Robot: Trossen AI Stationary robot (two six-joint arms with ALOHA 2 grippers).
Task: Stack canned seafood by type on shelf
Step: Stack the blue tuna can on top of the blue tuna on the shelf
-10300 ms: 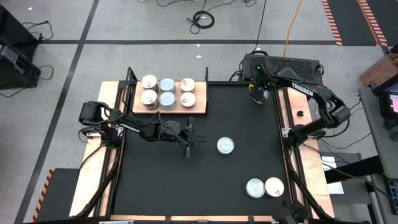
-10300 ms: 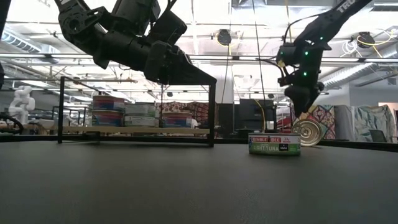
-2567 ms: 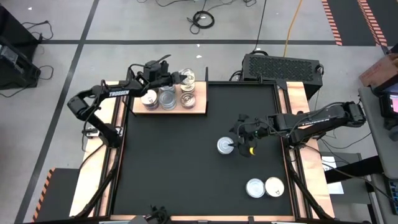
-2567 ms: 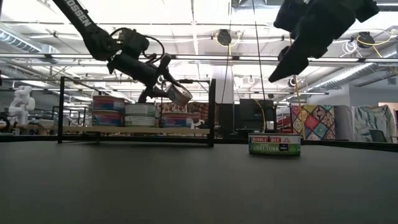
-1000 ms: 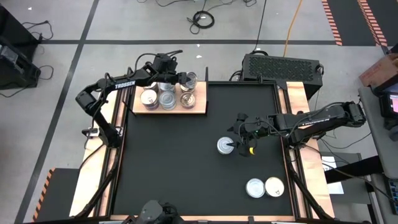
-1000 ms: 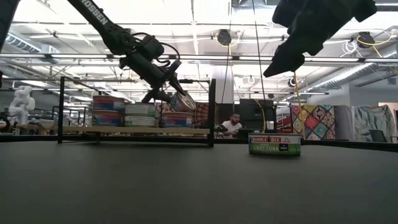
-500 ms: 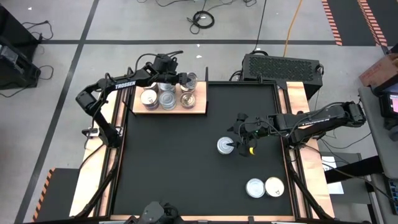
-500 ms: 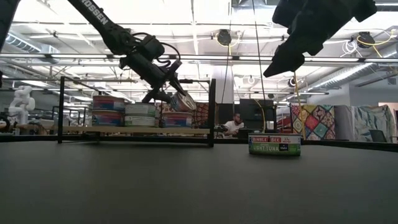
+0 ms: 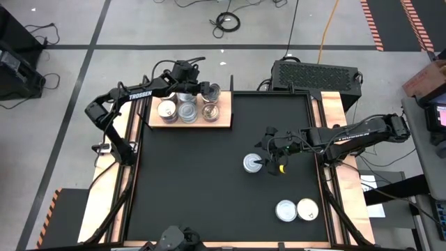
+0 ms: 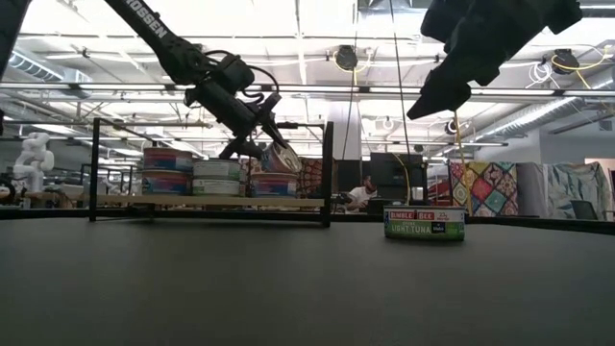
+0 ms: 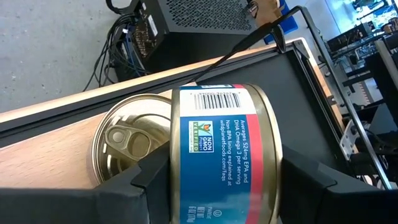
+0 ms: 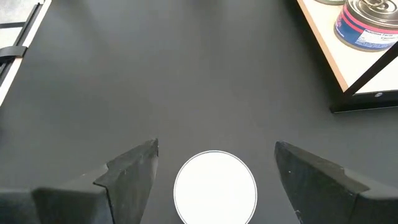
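Note:
The wooden shelf lies at the mat's far left and carries several cans, some stacked in twos. My left gripper is over its far right corner, shut on a gold can with a red band. That can hangs tilted just above a gold pull-tab can on the shelf. My right gripper stands open, high above a cream-topped tuna can on the mat, and touches nothing. In the right wrist view this can shows between the fingers. My left gripper pinches the can's curved labelled wall between its two fingers, one on each side. The fingers slant down from the table's left. The can sits tilted in the hold; whether its lower rim touches the pull-tab can below, I cannot tell.
A silvery can and a cream-topped can stand together near the mat's near right corner. A black bar frame rises around the shelf. Bare black mat spreads between the shelf and the loose cans.

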